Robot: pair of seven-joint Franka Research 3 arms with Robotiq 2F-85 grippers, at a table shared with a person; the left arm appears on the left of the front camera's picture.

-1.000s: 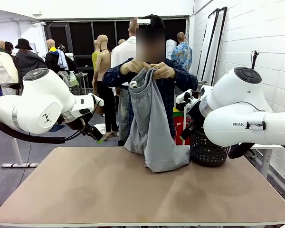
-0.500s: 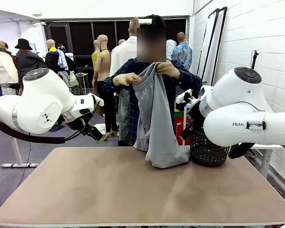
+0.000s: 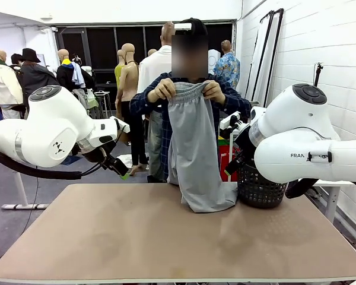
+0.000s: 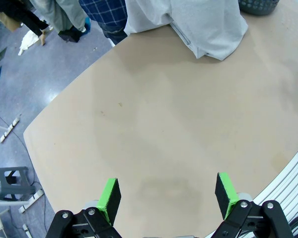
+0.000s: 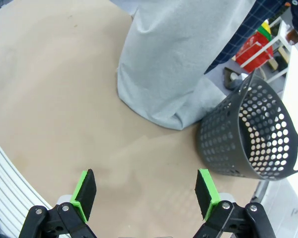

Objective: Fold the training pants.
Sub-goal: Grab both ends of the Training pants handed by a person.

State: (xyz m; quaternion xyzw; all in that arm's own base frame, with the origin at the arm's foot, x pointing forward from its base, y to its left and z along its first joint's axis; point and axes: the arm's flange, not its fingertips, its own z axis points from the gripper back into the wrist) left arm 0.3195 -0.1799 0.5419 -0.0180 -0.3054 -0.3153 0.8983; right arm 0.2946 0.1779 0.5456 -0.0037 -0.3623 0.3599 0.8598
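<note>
Print: "FRAN" on my right arm (image 3: 296,155), the rest hidden. Training pants (image 3: 194,148): light grey soft jersey, gathered elastic waistband pinched at chest height by the person's two hands (image 3: 162,90) (image 3: 213,91); they hang straight, lower end slumped in folds on the counter's (image 3: 136,237) far edge, just beside a black perforated plastic basket (image 5: 248,134). Legs bunched, hems hard to make out. Counter: matte tan, rounded corners. My left gripper (image 4: 167,186) and right gripper (image 5: 145,187) hang spread wide over bare counter, green pads pinching nothing.
</note>
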